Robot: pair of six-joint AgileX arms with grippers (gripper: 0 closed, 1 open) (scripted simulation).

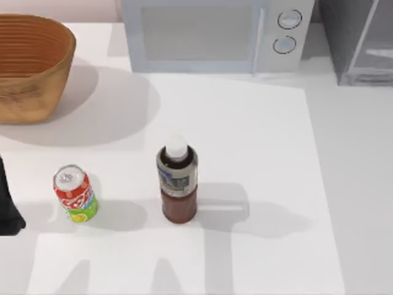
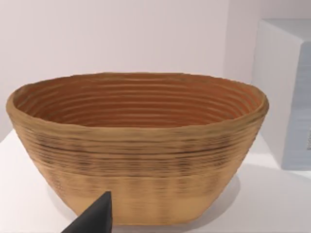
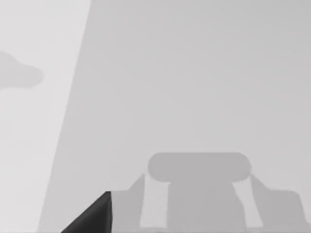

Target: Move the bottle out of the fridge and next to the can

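The bottle (image 1: 178, 184), dark brown with a white cap and a grey-blue label, stands upright on the table near the front middle. The red can (image 1: 75, 193) stands upright to its left, with a bare gap between them. The dark grey fridge (image 1: 359, 40) with its light-framed glass door is at the back right corner, far from both. My left arm (image 1: 9, 209) is a dark shape at the table's left edge, just left of the can. A dark part of my left gripper (image 2: 95, 218) shows before a basket. My right gripper (image 3: 95, 216) hangs over bare table.
A woven wooden basket (image 1: 31, 67) sits at the back left, seen close up as the basket (image 2: 138, 145) in the left wrist view. A light grey microwave (image 1: 215, 34) with two round knobs stands at the back middle.
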